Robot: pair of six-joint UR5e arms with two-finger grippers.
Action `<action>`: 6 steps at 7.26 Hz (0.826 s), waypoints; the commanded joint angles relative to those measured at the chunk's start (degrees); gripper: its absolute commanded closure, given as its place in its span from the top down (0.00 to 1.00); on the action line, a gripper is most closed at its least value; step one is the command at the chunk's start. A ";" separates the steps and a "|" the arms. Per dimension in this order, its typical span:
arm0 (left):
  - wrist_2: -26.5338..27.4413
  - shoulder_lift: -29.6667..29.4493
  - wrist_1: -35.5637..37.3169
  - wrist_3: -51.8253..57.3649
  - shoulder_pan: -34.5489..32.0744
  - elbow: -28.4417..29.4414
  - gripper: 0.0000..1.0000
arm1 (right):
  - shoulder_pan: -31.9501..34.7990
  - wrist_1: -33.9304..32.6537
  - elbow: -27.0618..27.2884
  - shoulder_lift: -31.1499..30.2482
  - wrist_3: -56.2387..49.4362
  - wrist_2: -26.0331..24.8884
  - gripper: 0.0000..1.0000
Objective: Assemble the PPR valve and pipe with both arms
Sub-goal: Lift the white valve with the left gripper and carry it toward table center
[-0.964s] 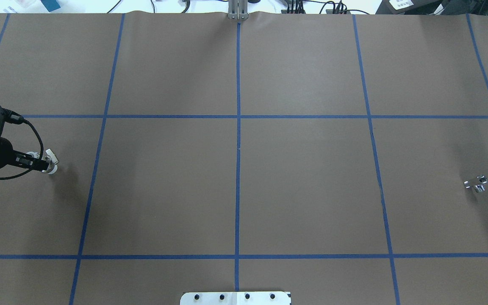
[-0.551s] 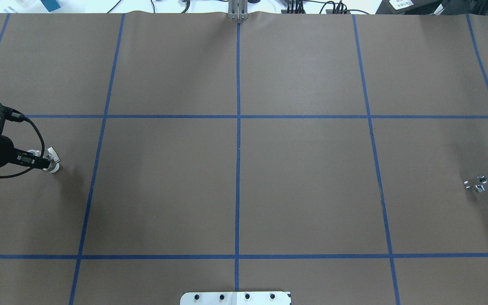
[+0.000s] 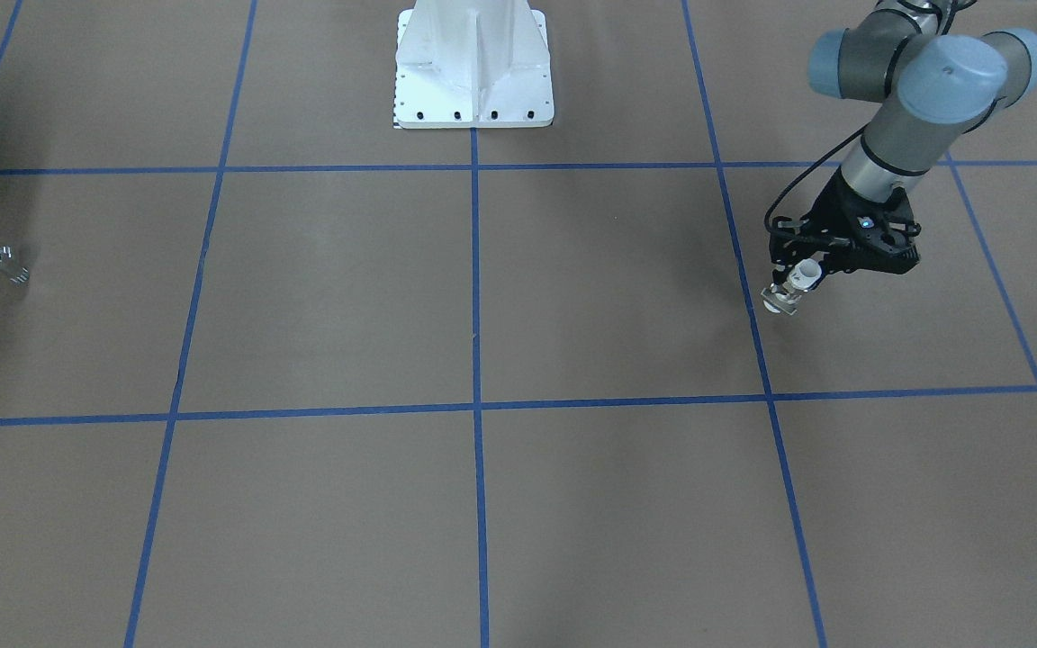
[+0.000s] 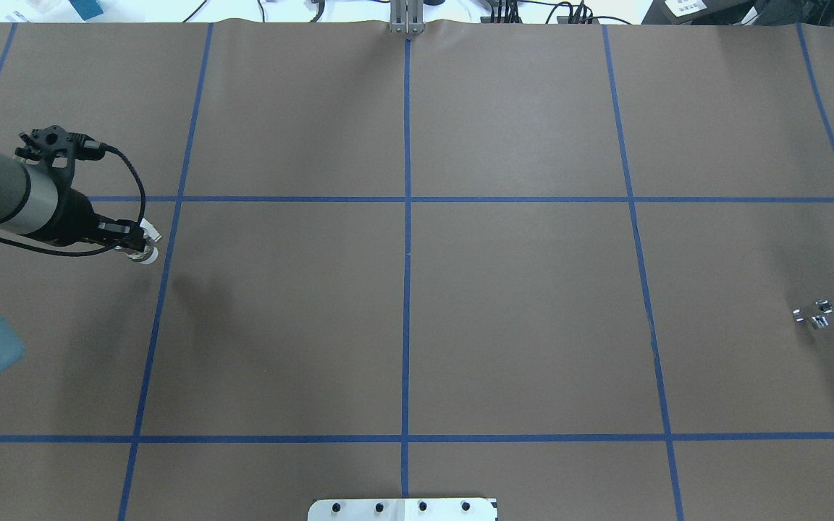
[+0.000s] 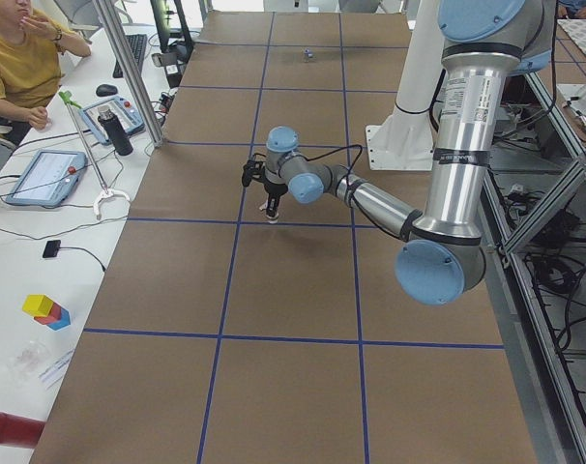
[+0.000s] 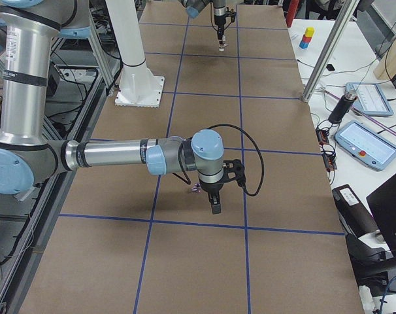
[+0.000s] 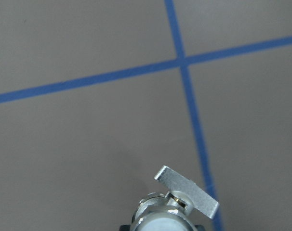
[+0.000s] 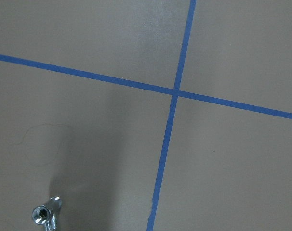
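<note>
My left gripper is shut on the PPR valve, a stubby fitting with a white ring end and a flat pale lever tab. It holds the valve above the brown table at the left. The valve also shows in the front view and close up in the left wrist view. The pipe, a small shiny chrome stub, lies alone on the table at the far right. It also shows in the front view and the right wrist view. My right gripper hovers near the pipe; I cannot tell whether it is open or shut.
The white bolted pedestal base stands at the robot's edge of the table. Blue tape lines divide the brown surface into squares. An operator, tablets and an aluminium post are beside the table's far side.
My left arm has moved to the right and away from the robot with the valve in its gripper, and its shadow has separated from it. The pipe has not moved.
</note>
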 commanded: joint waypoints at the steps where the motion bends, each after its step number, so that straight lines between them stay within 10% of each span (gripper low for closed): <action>1: 4.69 -11.96 11.38 -10.68 5.33 -0.06 0.00 | 0.00 0.00 -0.02 -0.18 -0.01 -0.04 1.00; 3: 8.68 -24.10 22.66 -18.00 12.20 2.21 0.00 | 0.00 0.00 -0.02 -0.18 0.08 -0.13 1.00; 6: 11.48 -44.22 21.30 -27.95 16.07 22.72 0.00 | 0.00 0.00 0.06 -0.18 0.17 -0.04 1.00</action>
